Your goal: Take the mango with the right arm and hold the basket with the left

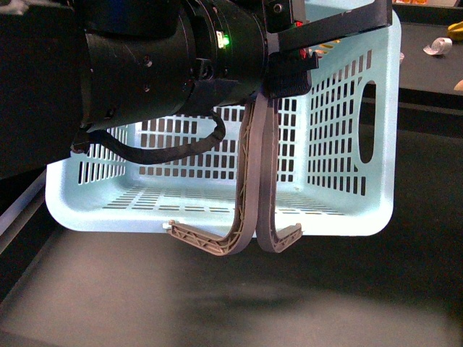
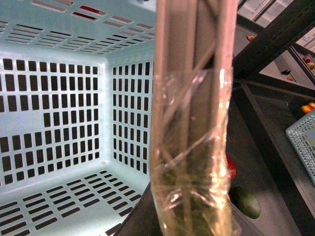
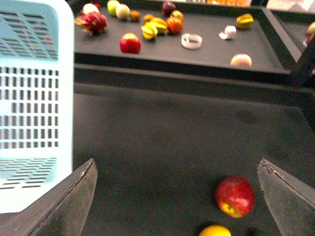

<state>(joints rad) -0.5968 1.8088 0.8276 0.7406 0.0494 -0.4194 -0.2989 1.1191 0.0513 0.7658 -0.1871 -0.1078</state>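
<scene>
Dark table point(image 3: 162, 142); left gripper point(image 1: 281, 85) squeezes the basket point(image 1: 340, 144) handles point(image 1: 249, 166); right gripper point(image 3: 176, 164), wide open, could wrongly grab the nearby red apple point(image 3: 235, 195).

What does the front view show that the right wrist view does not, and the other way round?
Only the front view shows the left arm and its claw, closed on the two handles. Only the right wrist view shows the open right claw, a red apple and, behind it, a tray with many fruits. Both show the basket and the dark table.
</scene>
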